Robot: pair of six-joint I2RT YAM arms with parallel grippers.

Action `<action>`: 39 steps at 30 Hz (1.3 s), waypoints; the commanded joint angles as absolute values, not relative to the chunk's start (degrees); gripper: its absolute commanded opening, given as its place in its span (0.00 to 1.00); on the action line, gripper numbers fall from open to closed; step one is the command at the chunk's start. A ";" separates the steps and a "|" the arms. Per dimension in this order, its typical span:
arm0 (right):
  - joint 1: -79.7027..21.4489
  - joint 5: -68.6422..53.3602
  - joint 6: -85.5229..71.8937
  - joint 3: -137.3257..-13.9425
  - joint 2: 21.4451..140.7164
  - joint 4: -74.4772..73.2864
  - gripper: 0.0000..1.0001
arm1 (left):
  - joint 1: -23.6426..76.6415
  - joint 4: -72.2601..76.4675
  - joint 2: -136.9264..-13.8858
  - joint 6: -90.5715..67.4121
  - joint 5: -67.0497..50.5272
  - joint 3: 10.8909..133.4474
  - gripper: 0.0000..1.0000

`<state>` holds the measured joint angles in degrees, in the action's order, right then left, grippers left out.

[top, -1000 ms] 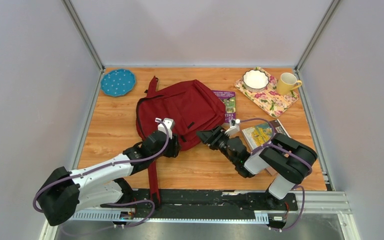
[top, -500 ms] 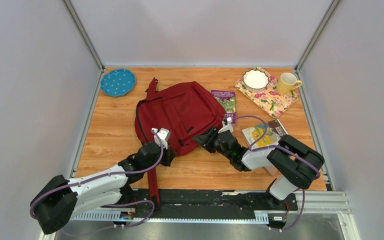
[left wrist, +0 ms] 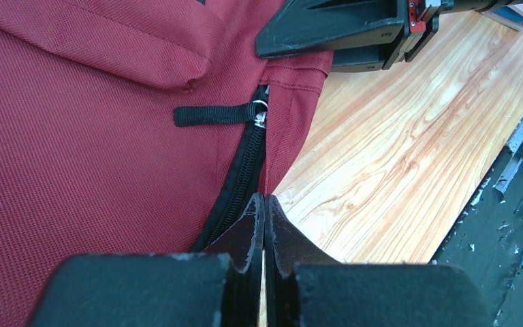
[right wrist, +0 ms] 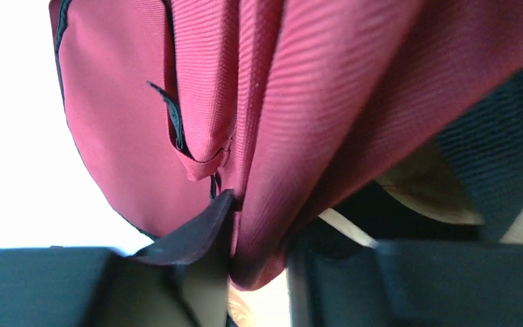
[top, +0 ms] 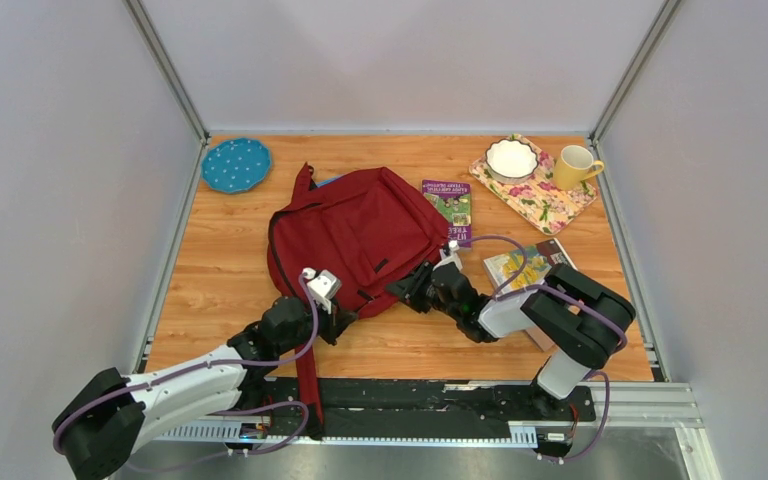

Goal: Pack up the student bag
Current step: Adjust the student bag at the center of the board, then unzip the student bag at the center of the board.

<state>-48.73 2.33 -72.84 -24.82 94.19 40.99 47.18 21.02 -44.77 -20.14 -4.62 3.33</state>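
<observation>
Drawn back near-left, left gripper (left wrist: 264, 201) pinched the near hem of the dark red fabric backpack (top: 360, 225); right gripper (top: 407, 288), alongside, straddled a fold, grip uncertain.

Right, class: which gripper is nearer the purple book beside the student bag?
Right. The right gripper is at the student bag, at its near right corner, close to the purple book; the left gripper is farther left along the bag's near edge.

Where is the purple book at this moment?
In the top view, the purple book lies flat right of centre, beside the right edge of the student bag. The floral mat is further right.
</observation>
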 commanded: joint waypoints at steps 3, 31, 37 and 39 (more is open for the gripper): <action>-49.22 0.88 -74.45 -25.66 97.38 48.16 0.05 | 47.29 22.33 -44.83 -20.83 -5.90 4.30 0.37; -58.18 13.70 -53.89 -17.05 96.42 71.46 0.00 | 47.37 0.62 -57.57 -53.52 10.20 20.21 0.60; -61.17 16.79 -45.63 -18.28 90.97 67.24 0.00 | 47.37 3.25 -59.68 -54.75 7.30 19.34 0.60; -61.52 17.05 -44.22 -18.28 90.00 67.76 0.00 | 47.37 4.56 -59.85 -55.19 6.34 19.25 0.61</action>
